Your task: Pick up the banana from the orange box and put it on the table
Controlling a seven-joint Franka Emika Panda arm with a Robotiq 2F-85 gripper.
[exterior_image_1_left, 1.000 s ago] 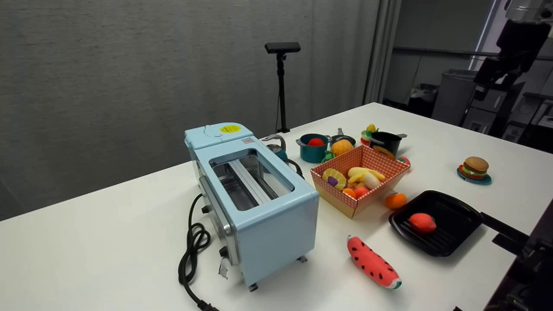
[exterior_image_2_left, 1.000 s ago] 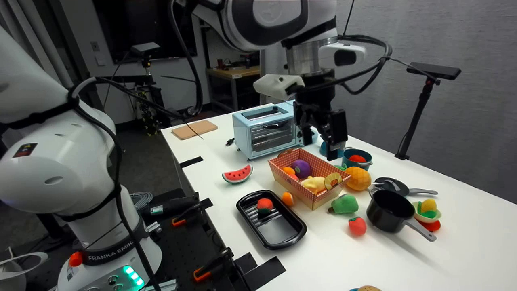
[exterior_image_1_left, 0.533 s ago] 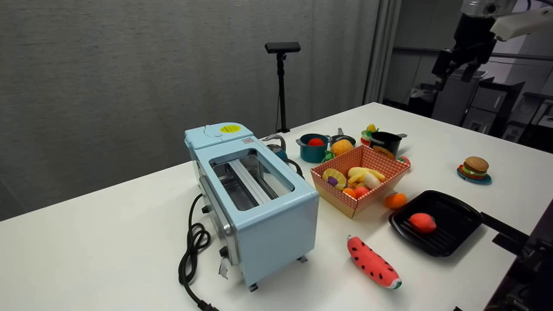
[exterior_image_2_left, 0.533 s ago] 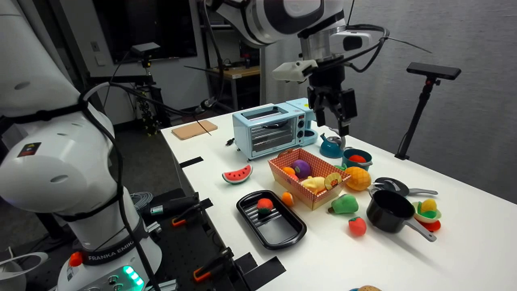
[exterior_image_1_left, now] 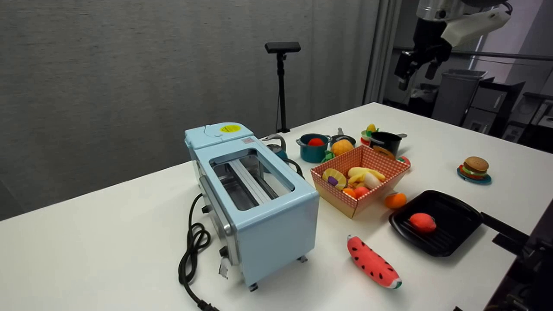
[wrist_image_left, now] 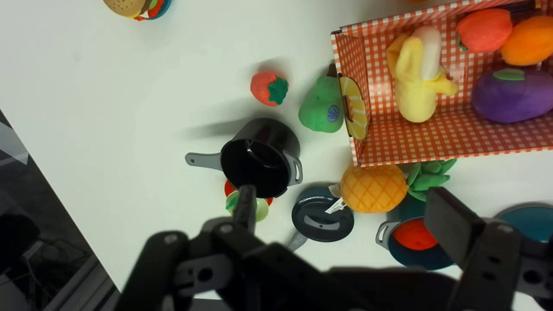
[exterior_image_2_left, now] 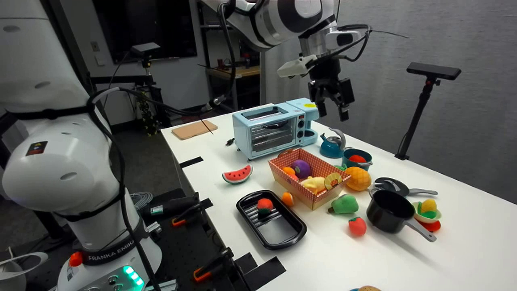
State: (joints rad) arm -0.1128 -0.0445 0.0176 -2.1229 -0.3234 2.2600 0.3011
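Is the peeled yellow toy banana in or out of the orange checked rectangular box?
In: the wrist view shows the banana lying inside the box.

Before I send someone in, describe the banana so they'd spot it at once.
On the white table, near the blue toaster oven, stands an open orange-checked box. The banana lies inside, near the pineapple-slice cutout. Unlike the rounded red fruit, orange fruit and purple fruit there, it's elongated, yellow and half-peeled, its pale flesh showing.
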